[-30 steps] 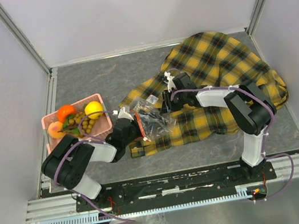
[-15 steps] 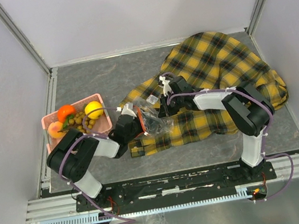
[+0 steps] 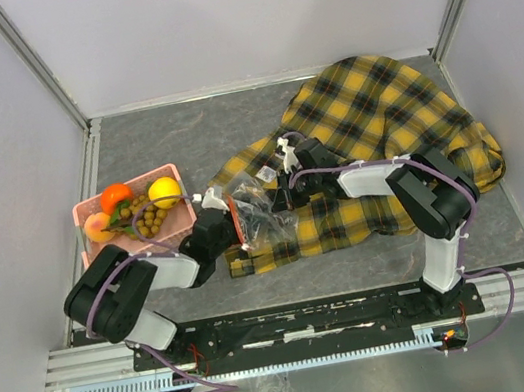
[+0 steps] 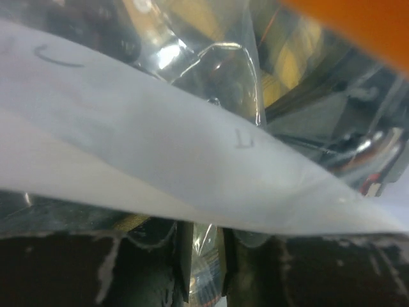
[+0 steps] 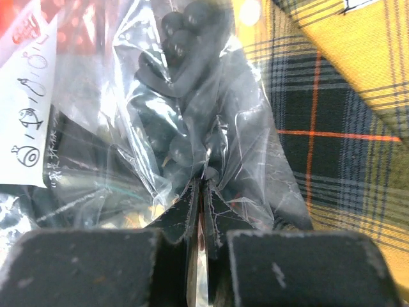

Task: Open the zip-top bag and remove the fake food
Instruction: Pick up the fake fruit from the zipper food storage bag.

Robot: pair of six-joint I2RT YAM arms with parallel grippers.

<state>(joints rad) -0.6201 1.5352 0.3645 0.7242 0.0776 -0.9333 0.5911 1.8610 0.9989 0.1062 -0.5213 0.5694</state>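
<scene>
The zip-top bag (image 3: 256, 207) lies crumpled on the plaid cloth between my two grippers. Its white label (image 5: 29, 109) and dark berries (image 5: 185, 45) show through the plastic in the right wrist view. My right gripper (image 3: 283, 192) (image 5: 203, 192) is shut on a fold of the bag's film at its right side. At the bag's left end, by the red-orange zip strip (image 4: 358, 25), sits my left gripper (image 3: 233, 223) (image 4: 201, 256). Its jaws stand a little apart with clear plastic between them. More fake food (image 3: 165, 191) fills a pink basket (image 3: 184, 228).
The yellow-black plaid cloth (image 3: 381, 124) covers the right half of the grey table (image 3: 170, 136). The pink basket stands at the left, close to my left arm. Metal rails and white walls enclose the table.
My right gripper has slid left against the bag and shut on its film. The left gripper's jaws have narrowed around the bag's left end, and the left arm's elbow has swung left.
</scene>
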